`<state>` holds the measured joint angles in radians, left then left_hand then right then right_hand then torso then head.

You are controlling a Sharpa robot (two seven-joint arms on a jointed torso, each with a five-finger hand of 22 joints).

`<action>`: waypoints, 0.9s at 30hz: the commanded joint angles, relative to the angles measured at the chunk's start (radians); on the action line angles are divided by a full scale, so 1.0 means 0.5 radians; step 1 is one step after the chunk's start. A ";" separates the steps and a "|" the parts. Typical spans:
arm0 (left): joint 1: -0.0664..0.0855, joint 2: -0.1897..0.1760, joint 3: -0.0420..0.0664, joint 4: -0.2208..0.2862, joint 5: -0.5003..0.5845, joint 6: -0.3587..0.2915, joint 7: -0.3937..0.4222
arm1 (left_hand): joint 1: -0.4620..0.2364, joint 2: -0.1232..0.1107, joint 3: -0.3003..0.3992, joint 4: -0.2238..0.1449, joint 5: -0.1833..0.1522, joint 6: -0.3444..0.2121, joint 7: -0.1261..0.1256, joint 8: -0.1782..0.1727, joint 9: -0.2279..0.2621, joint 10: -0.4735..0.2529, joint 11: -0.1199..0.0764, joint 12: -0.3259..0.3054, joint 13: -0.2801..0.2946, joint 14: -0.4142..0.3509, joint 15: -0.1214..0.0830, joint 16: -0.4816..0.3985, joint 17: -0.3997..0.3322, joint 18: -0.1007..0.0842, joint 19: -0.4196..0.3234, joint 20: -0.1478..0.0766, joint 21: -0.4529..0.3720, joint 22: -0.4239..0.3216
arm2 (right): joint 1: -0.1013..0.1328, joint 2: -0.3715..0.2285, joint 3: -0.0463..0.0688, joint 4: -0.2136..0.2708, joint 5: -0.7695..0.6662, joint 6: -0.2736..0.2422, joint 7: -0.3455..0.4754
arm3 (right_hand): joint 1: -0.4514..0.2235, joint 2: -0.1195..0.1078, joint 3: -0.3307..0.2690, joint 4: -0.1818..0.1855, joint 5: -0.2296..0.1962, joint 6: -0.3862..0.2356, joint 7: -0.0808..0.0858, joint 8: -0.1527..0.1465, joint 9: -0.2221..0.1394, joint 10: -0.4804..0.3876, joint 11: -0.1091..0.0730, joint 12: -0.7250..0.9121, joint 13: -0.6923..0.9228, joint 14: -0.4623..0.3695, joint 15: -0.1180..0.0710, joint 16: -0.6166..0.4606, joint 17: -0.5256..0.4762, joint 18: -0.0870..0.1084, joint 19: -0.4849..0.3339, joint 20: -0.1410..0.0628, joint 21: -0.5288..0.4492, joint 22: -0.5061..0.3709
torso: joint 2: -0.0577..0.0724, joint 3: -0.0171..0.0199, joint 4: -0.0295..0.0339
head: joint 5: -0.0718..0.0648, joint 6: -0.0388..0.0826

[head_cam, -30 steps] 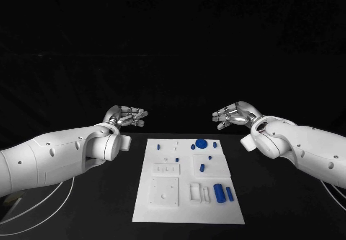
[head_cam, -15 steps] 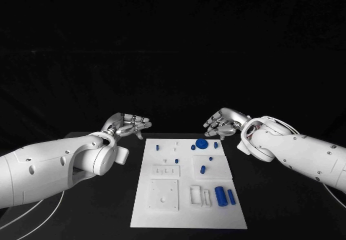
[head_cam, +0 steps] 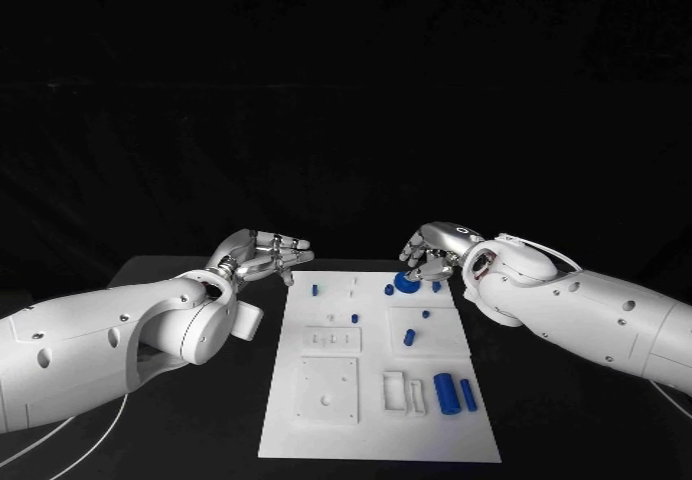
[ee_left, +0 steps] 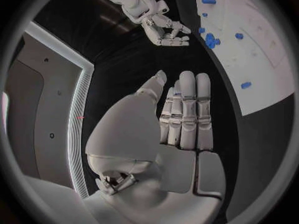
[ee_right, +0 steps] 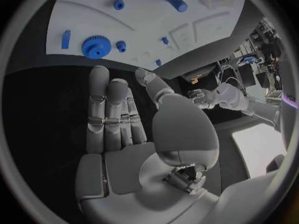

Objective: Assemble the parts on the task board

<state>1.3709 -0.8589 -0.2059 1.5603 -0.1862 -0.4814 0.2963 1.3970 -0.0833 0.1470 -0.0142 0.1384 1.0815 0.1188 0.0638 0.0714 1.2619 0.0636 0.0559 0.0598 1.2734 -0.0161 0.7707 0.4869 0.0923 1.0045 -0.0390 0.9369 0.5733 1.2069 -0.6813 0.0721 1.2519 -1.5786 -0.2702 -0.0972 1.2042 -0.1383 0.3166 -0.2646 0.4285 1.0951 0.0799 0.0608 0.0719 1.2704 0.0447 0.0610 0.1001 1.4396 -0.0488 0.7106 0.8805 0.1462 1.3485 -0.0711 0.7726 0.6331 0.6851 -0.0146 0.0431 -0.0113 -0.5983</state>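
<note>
- So we judge the reach is on: our right hand (head_cam: 433, 252), fingers loosely spread and holding nothing, hovers by the blue gear (head_cam: 405, 283) at the board's (head_cam: 378, 440) twelve o'clock end.
- Next we must lower and pinch it.
- Our left hand (head_cam: 264, 255) waits with fingers together, holding nothing.
- From the head, the right hand partly hides the gear.

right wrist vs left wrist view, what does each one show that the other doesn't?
The right wrist view alone looks over the right hand, open, toward the blue gear just beyond its fingertips, with a blue cylinder farther along the task board. The left wrist view alone looks over the left hand, open, fingers straight and side by side above the black table beside the board. Both show the white board with blue parts, and each shows the other hand in the distance.
</note>
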 commanded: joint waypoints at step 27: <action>0.021 0.039 0.009 0.008 0.029 0.087 -0.042 | -0.033 0.012 -0.066 -0.049 -0.015 -0.058 0.020 -0.002 0.001 -0.178 0.049 0.004 0.001 -0.002 0.030 0.035 -0.070 0.055 -0.028 0.039 0.101 0.017 | -0.001 0.151 0.000 -0.068 -0.478 0.160 -0.303 | 0.026 -0.111 0.236 0.118 -0.199 0.003 0.010 0.005 -0.001 0.001 -0.005 0.004 0.012 0.025 -0.002 0.024 -0.005 0.019 0.046 0.001 -0.052 0.331 | 0.092 -0.0210 0.032 | -0.045 0.016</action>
<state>1.3783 -0.8425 -0.2025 1.5628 -0.1790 -0.4574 0.2746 1.3848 -0.0798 0.1194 -0.0362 0.1345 1.0589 0.1287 0.0638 0.0712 1.1787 0.0876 0.0559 0.0595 1.2701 -0.0051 0.7822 0.4533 0.1104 0.9902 -0.0248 0.9835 0.5814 1.2064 -0.6084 0.0717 1.2175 -1.7755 -0.2277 -0.2216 1.2148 -0.1831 0.4335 -0.2082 0.3323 1.0951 0.0801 0.0607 0.0717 1.2705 0.0447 0.0610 0.1061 1.4457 -0.0500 0.7184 0.8792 0.1459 1.3667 -0.0711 0.7486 0.7962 0.7286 -0.0239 0.0585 -0.0324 -0.5894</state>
